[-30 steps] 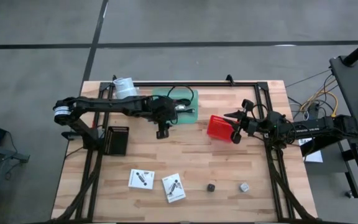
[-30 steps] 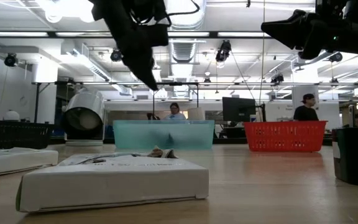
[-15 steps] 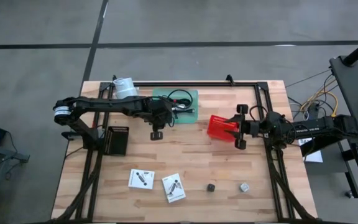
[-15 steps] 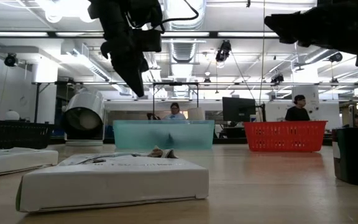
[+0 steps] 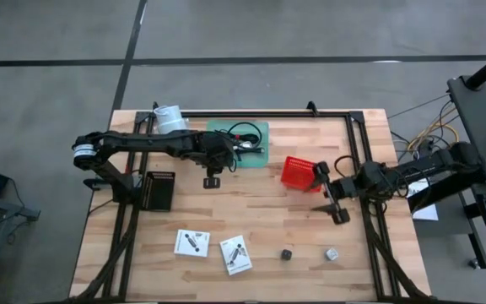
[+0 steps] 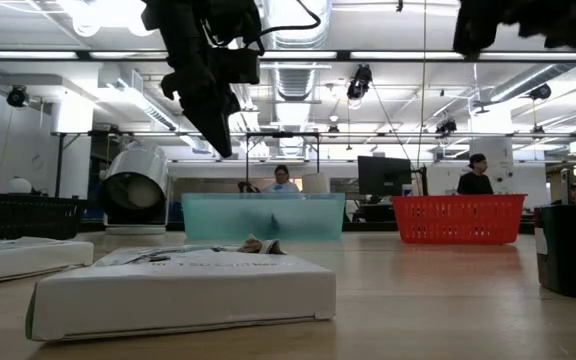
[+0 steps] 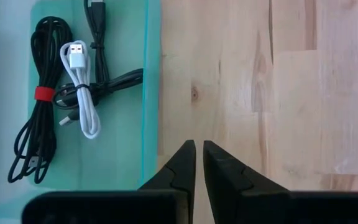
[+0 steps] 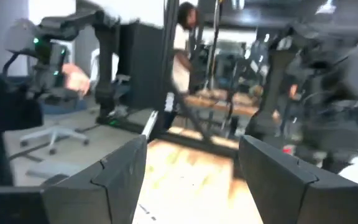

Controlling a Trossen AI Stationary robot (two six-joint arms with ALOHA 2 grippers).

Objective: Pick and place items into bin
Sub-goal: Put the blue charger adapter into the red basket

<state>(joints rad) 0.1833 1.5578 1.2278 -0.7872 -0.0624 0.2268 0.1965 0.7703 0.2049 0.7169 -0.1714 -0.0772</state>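
Cards [image 5: 191,243], two, plus dark and pale cubes [image 5: 286,253] along table's [image 5: 260,211] near edge. Right gripper [image 5: 329,192] fingers spread, empty, beside red basket [image 5: 295,172]. Left gripper [image 5: 213,180] clenched, empty, beside teal bin [image 5: 260,128] holding cables [image 7: 36,118], far edge.

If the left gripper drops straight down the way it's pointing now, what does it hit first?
Most likely bare table: the left gripper, shut and empty, points down at wood just beside the teal bin, not into it.
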